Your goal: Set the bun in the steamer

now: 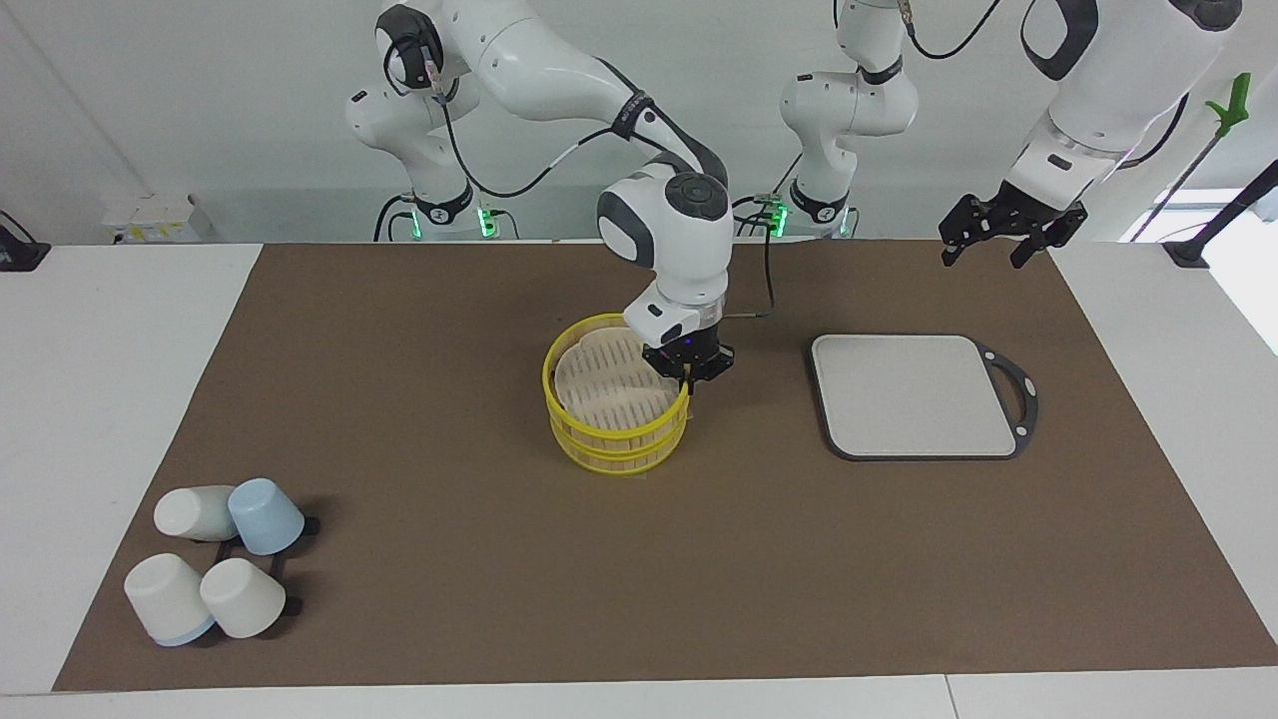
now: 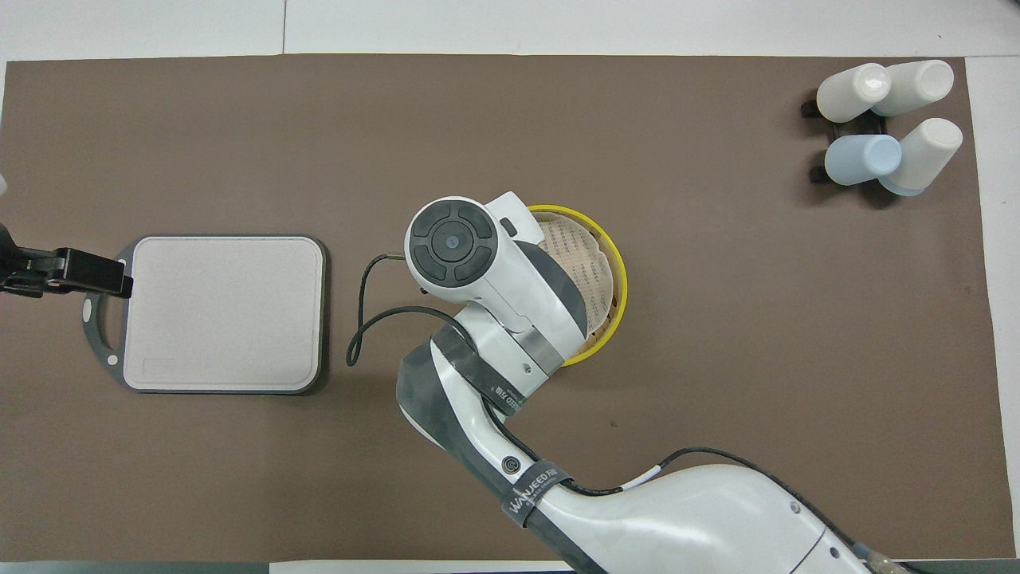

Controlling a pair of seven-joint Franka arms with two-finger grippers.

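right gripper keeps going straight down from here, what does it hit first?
Likely the steamer: the right gripper points down at its rim, at the edge toward the left arm's end. Rim or slatted floor just inside, depth unclear. No bun visible.

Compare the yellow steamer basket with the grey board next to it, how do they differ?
The steamer is round with yellow rims and two stacked tiers; the board is a flat rounded rectangle, grey with a black rim and a handle loop. The steamer's floor is pale and slatted, the board's face smooth. The right gripper is at the steamer's rim; nothing touches the board, and the left gripper waits in the air. Both rest on the brown mat.
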